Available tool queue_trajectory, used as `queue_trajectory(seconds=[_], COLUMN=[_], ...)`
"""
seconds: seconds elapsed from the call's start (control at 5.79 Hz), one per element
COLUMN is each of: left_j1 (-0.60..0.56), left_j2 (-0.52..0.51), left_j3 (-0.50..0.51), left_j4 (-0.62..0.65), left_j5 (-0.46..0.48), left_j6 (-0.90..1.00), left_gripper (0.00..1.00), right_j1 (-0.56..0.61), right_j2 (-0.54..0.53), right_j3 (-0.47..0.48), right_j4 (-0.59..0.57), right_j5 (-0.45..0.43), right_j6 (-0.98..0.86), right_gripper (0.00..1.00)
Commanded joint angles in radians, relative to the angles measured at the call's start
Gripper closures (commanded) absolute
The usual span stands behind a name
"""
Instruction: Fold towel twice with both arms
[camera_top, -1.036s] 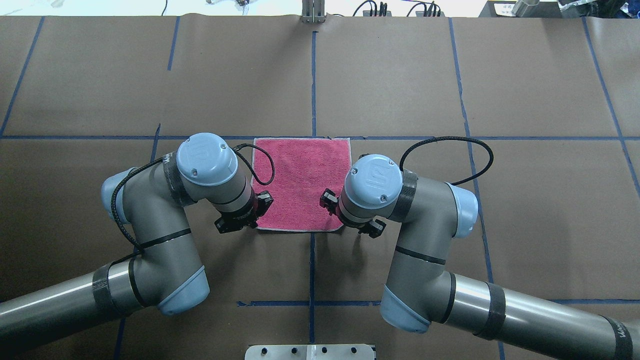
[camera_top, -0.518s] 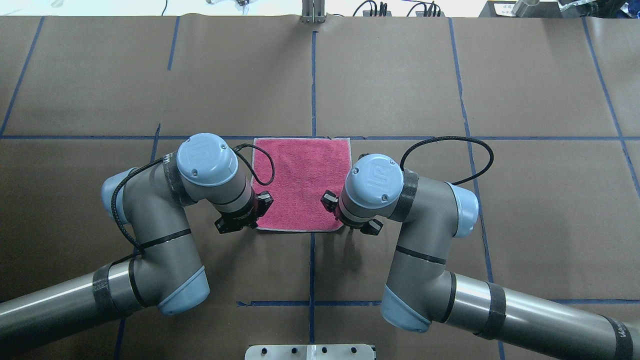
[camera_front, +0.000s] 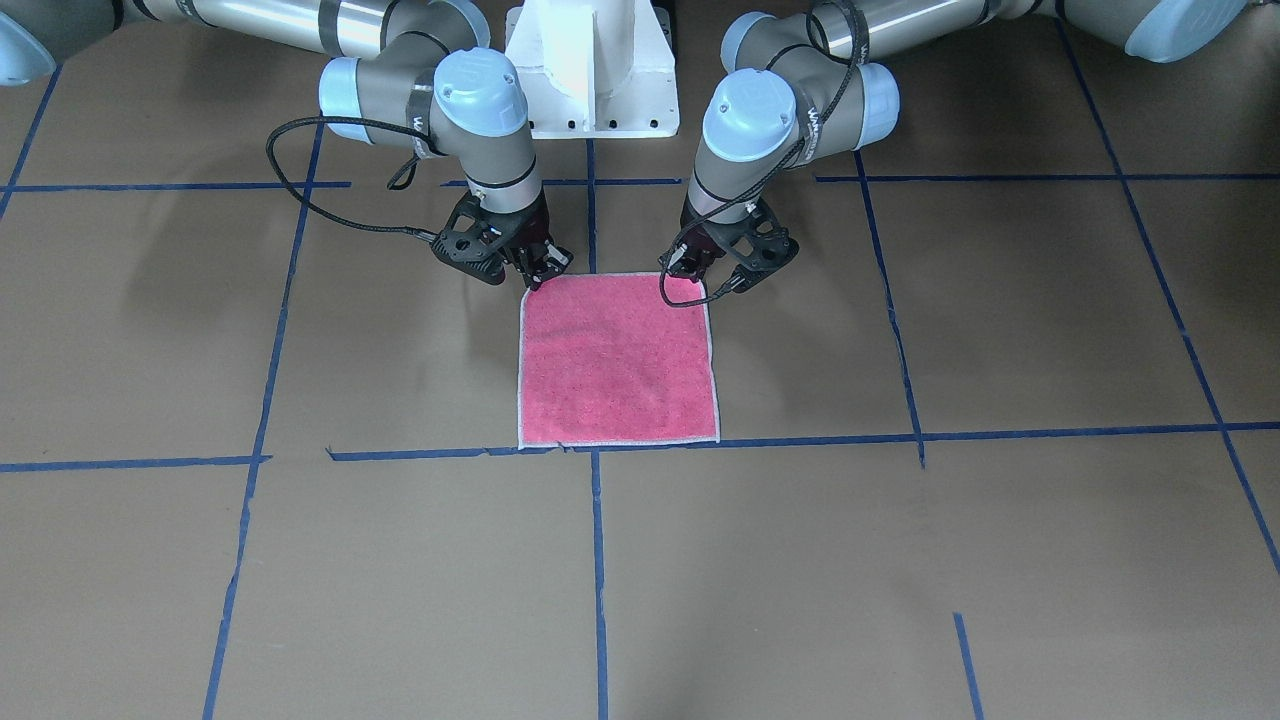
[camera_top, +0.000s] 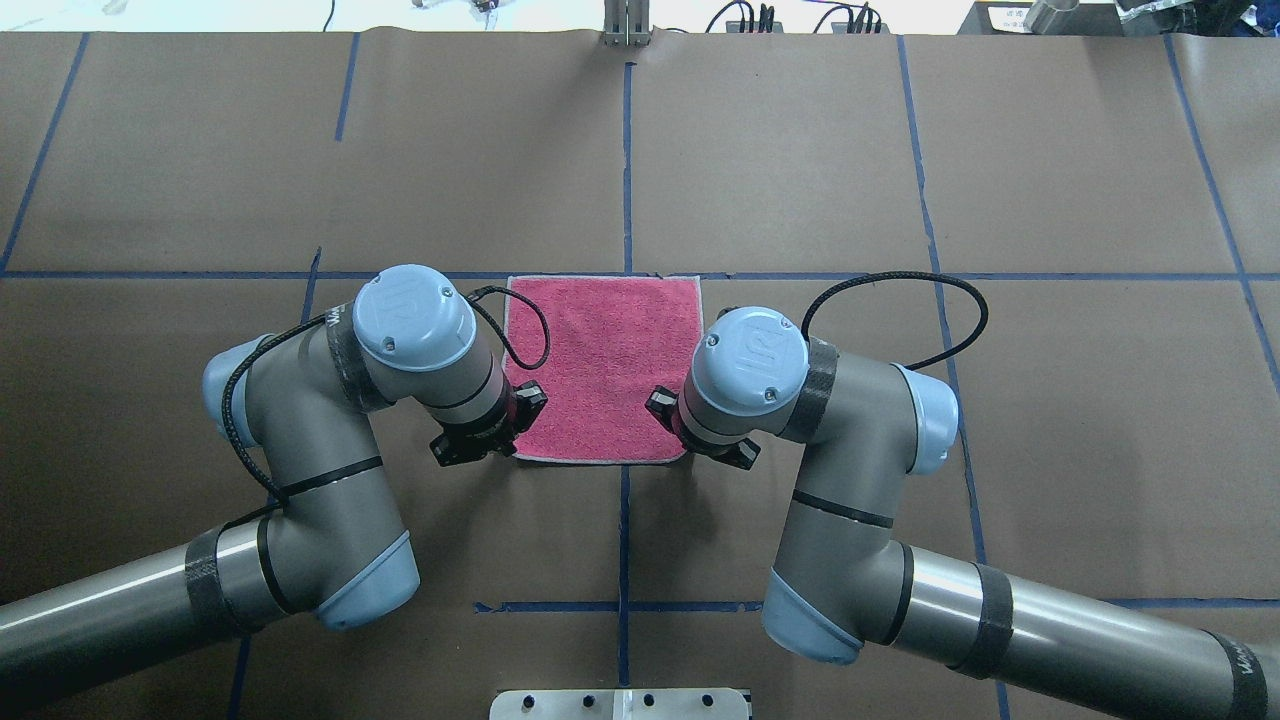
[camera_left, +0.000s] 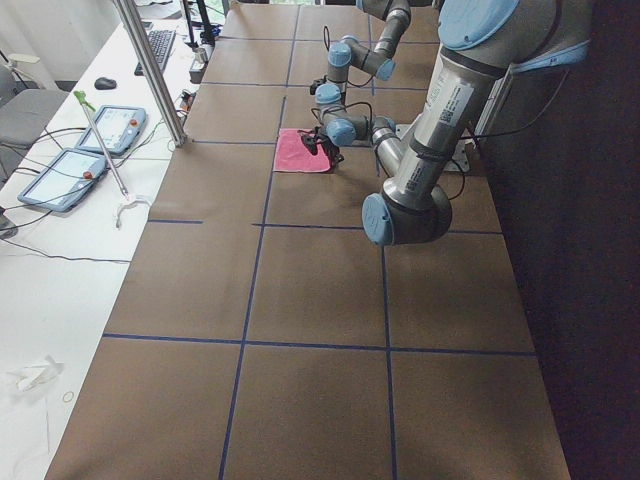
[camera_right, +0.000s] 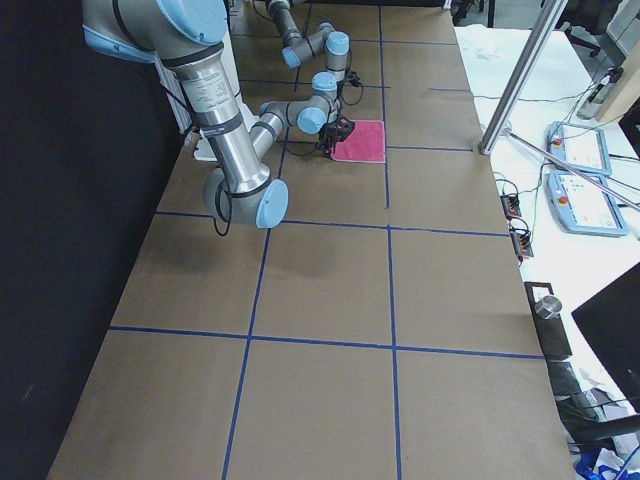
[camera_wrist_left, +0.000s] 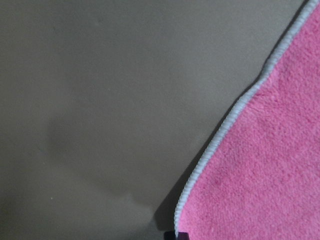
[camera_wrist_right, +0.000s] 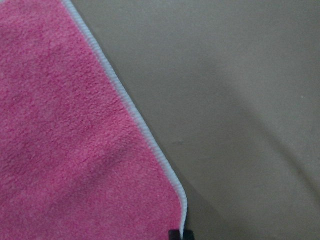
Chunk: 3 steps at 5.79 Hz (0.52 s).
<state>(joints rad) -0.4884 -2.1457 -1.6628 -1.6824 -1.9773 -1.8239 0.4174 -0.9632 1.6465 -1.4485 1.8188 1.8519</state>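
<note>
The square pink-red terry towel (camera_top: 602, 367) lies flat on the brown desk (camera_top: 900, 180). Left gripper (camera_front: 703, 283) and right gripper (camera_front: 536, 278) sit at its near corners; both jaws are shut.

Even overhead light, soft shadows — wrist cams sharp, ext. sides dark-edged.

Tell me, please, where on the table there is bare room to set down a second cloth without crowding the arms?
The brown surface beyond the towel's far edge, toward the operators' side, lies bare across its taped squares. The outer squares to either side past the elbows are bare too. It is crowded at the towel's near corners, where the left claw and right claw sit, and by the white pedestal.
</note>
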Motion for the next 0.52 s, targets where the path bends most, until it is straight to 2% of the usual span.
queue_trajectory(seconds=[0.0,0.35], left_j1=[-0.001,-0.001], left_j2=[0.001,0.001], left_j3=[-0.008,-0.006], left_j4=[0.006,0.006], left_j5=[0.0,0.0], left_j6=[0.002,0.002], left_gripper=[0.97,0.97], right_j1=[0.007,0.014], right_j2=[-0.002,0.003], right_j3=[0.004,0.007], right_j4=[-0.001,0.0], right_j5=[0.008,0.011], right_j6=[-0.002,-0.002], right_gripper=[1.0,1.0])
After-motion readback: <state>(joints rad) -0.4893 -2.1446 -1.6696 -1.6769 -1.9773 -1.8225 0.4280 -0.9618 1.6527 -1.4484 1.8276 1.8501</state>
